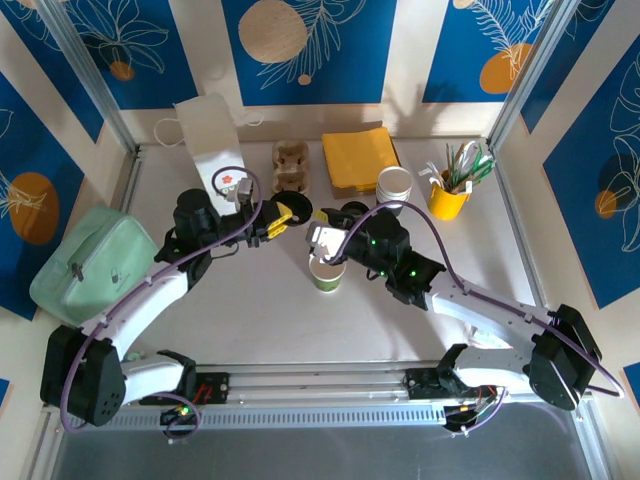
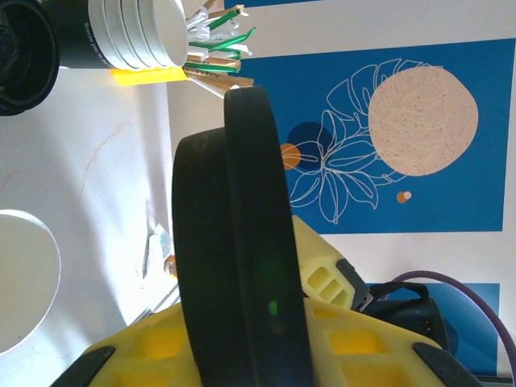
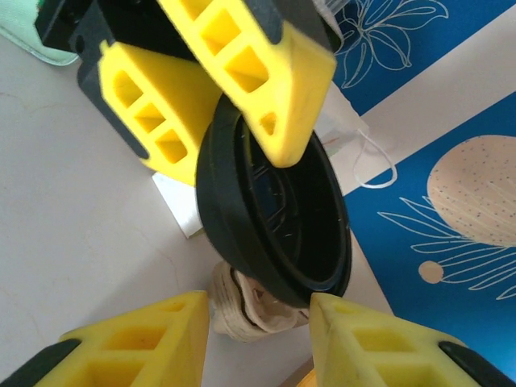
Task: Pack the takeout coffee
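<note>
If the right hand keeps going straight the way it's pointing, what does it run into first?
Most likely the lid, gripped by the left hand: it sits straight ahead of the right hand, whose fingers are open. How far off it is I can't judge.

Both arms reach inward, left end effector [image 1: 285, 214] clamped on a black lid [image 3: 274, 218], right end effector's [image 3: 262, 310] jaws apart.

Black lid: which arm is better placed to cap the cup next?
Left, likely. Its hand pinches the black lid, close beside the uncapped cup. The right hand is open and empty, its fingers flanking the lid's lower rim; it could steady the cup.
</note>
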`<state>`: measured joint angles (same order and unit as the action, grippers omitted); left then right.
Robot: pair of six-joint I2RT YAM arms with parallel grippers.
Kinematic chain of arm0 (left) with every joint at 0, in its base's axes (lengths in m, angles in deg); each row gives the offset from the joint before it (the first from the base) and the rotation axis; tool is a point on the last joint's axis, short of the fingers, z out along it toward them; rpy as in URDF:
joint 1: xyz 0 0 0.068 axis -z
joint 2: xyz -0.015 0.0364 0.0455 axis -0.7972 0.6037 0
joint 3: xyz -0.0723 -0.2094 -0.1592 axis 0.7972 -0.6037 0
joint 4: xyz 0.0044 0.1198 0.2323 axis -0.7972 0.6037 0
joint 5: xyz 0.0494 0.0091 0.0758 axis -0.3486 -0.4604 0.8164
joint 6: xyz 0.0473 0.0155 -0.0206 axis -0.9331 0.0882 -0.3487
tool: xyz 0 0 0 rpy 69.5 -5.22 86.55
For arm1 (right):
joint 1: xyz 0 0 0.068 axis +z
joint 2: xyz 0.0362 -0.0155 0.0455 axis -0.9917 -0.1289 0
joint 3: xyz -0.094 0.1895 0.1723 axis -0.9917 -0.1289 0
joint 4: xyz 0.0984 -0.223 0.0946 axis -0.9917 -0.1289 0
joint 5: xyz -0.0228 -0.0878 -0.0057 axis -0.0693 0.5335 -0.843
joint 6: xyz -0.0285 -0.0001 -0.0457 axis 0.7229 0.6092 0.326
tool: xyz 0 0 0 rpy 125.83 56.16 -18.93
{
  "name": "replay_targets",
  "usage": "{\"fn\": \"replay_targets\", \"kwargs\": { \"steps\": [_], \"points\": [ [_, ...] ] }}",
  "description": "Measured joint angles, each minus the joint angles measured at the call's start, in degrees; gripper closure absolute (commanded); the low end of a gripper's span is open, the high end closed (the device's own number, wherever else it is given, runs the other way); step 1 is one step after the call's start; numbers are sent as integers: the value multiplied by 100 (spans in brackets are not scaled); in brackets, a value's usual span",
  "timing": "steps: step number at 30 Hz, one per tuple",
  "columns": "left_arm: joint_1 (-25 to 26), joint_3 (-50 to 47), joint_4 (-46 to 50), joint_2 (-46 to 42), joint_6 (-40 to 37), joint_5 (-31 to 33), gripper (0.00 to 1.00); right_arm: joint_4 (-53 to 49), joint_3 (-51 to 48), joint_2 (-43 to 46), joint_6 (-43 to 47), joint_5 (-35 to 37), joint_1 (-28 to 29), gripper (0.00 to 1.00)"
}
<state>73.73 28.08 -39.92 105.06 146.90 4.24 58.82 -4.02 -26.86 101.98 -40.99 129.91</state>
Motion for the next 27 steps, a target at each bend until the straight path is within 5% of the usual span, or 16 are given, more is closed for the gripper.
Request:
{"fn": "replay_targets", "kwargs": {
  "steps": [20, 27],
  "points": [
    [0, -20, -157, 48, 74, 0, 88, 81, 267, -282, 385, 168, 68, 73],
    [-13, -22, -278, 76, 236, 68, 88, 11, 365, -378, 597, 365, 111, 94]
  ]
}}
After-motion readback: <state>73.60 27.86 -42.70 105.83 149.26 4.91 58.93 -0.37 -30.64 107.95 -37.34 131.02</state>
